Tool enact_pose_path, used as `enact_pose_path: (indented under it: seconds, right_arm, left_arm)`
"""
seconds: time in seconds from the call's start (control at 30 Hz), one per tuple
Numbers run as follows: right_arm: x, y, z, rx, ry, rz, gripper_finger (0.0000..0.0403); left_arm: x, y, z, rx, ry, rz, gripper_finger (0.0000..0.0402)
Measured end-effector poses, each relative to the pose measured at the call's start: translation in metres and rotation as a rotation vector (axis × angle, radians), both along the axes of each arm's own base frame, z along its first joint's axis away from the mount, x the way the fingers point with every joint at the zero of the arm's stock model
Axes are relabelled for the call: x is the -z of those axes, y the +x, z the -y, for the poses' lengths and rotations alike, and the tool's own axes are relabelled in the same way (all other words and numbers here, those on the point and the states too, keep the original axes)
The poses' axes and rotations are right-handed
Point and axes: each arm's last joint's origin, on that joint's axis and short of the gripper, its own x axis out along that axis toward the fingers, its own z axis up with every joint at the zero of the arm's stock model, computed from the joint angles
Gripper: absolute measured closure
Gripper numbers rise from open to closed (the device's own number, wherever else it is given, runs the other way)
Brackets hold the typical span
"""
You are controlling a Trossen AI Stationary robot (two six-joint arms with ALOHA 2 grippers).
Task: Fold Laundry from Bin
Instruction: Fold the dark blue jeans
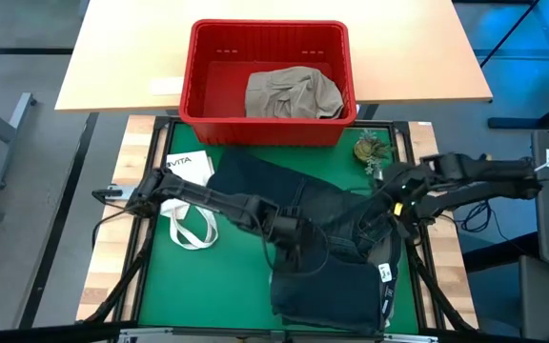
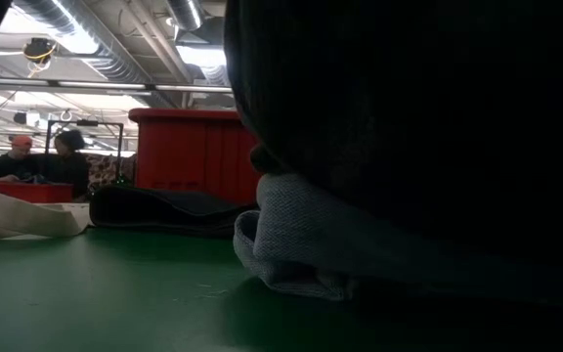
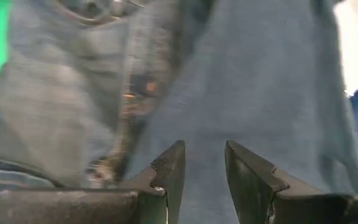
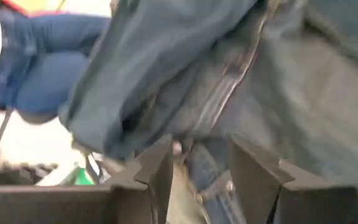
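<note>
On green mat (image 1: 208, 276), jeans (image 1: 284, 191) lengthwise bin-to-front, front end folded.

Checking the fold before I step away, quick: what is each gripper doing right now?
Left gripper: jaws parted, over the jeans; a grip cannot be told.
Right gripper: jaws parted with jeans fabric between them; a firm hold cannot be told.

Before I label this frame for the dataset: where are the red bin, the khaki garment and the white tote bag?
red bin (image 1: 201, 114): high view, on its left wall near the rim.
khaki garment (image 1: 292, 93): high view, middle of the crumpled cloth inside the bin.
white tote bag (image 1: 189, 170): high view, on the printed panel beside the jeans.
</note>
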Motion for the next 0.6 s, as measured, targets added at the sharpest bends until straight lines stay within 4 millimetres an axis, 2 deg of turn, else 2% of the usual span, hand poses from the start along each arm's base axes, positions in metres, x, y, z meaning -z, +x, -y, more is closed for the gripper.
enact_pose_path:
  seconds: [0.2, 0.47, 0.6]
  right_arm:
    - [0.029, 0.000, -0.004, -0.201, 0.066, -0.021, 0.0253]
    - [0.051, 0.008, -0.006, -0.319, 0.064, 0.050, 0.0253]
    - [0.061, 0.016, -0.015, -0.393, 0.051, 0.098, 0.0253]
  left_arm:
    - [0.000, 0.004, -0.017, -0.038, 0.000, 0.000, 0.0294]
    - [0.014, 0.015, -0.013, -0.029, -0.013, 0.014, 0.0294]
    - [0.023, 0.020, -0.009, 0.013, -0.066, -0.004, 0.0294]
